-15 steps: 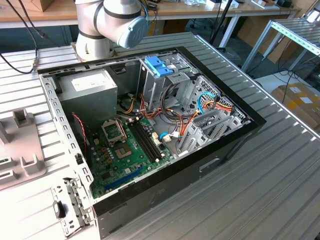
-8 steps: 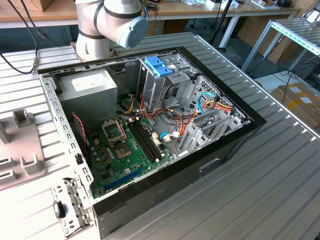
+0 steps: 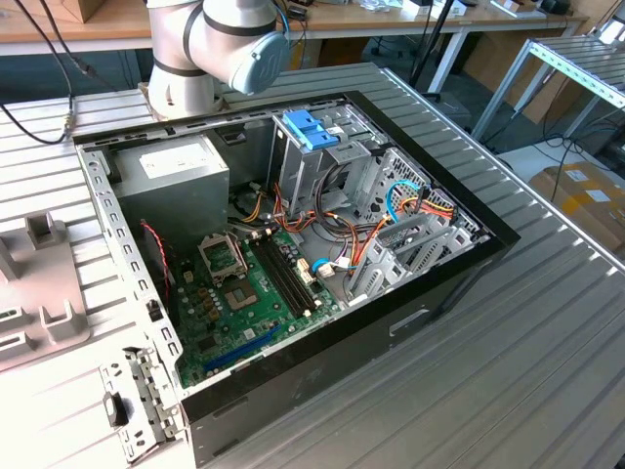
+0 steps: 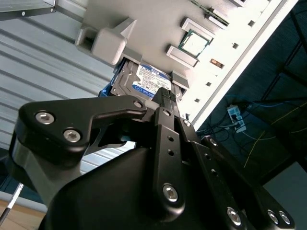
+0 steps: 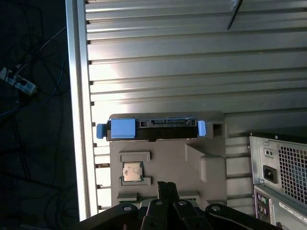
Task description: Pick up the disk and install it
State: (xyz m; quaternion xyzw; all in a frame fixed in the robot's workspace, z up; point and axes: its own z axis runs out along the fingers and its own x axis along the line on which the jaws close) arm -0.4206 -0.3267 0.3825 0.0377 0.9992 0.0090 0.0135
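My gripper (image 5: 166, 184) seems clenched on nothing; the disk (image 5: 153, 125) (stiff, probably heavy, fragile) I would take by its blue rails.

Ribbed metal tabletop (image 3: 547, 322), wooden workbench (image 3: 107, 26) behind, cardboard boxes (image 3: 586, 200) on the floor alongside.

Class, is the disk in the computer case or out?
Out: the disk sits in a grey holder on the slatted table, outside the case.
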